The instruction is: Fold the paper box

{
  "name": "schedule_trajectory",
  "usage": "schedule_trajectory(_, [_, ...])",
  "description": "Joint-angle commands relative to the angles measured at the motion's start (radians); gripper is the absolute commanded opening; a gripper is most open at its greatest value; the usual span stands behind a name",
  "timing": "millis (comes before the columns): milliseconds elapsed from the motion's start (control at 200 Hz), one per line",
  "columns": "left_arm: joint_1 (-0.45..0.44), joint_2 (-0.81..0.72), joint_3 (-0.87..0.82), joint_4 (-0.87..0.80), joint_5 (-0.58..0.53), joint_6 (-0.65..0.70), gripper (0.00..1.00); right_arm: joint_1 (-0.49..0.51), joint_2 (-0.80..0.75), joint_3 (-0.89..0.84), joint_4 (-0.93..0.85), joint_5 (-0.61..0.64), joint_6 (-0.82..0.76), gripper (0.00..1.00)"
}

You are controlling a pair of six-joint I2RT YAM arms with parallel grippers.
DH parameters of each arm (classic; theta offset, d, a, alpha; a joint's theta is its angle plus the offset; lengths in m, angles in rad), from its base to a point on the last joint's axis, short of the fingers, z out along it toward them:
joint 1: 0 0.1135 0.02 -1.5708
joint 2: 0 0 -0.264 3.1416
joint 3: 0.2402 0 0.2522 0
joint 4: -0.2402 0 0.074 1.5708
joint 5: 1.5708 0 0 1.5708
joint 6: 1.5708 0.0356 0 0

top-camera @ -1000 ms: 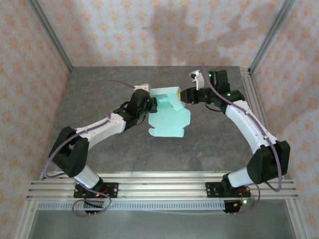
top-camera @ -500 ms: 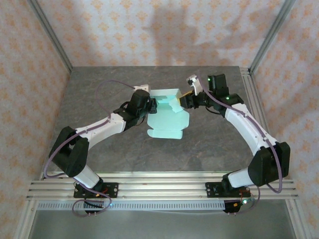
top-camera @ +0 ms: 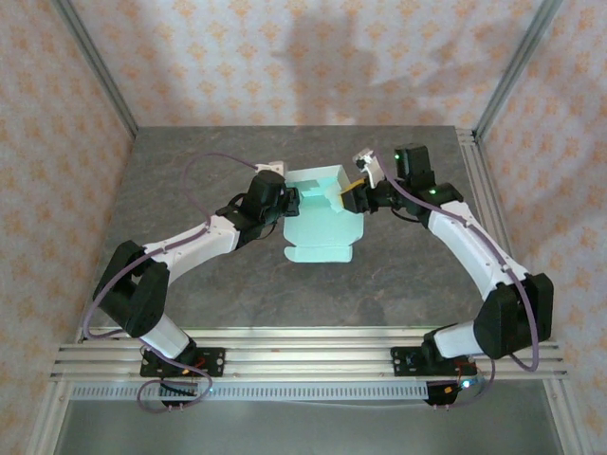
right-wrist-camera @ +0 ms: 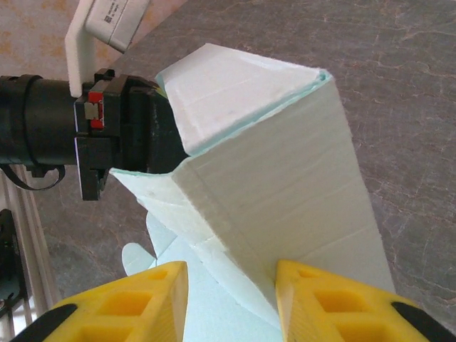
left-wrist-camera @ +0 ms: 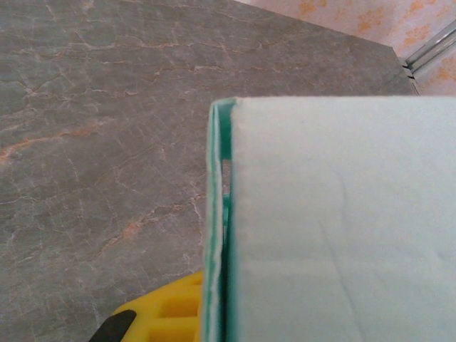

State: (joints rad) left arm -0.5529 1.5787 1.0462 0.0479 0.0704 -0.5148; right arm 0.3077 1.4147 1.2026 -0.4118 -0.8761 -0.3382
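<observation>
Grey marbled tabletop (top-camera: 228,284), patterned walls around it. The paper box (top-camera: 318,227) sits centre-far and half-formed, base flat with the far and side walls raised. Left fingers (left-wrist-camera: 167,313) are clamped on its left wall. Right fingers (right-wrist-camera: 121,303) are apart, straddling the right corner ridge, no pinch yet. Card looks thin, light and easily creased, so I'd grip flat on a panel near a fold line, with a light squeeze. It'll likely skate unless pinned. Versus a second ago, the right arm has come down a little and the left arm hasn't moved.
</observation>
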Motion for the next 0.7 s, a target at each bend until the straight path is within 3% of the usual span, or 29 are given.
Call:
schedule_trajectory(0, [0.001,-0.025,0.014,0.036,0.014,-0.007,0.0,0.022,0.035,0.06,-0.023,0.019,-0.022,0.36])
schedule_trajectory(370, [0.002,-0.023,0.016,0.028,0.014,-0.002,0.0,0.041,0.017,0.061,0.003,0.287,0.011,0.33])
schedule_trajectory(696, [0.004,-0.002,0.03,0.033,0.034,-0.009,0.0,0.085,0.037,0.063,0.009,0.287,-0.006,0.33])
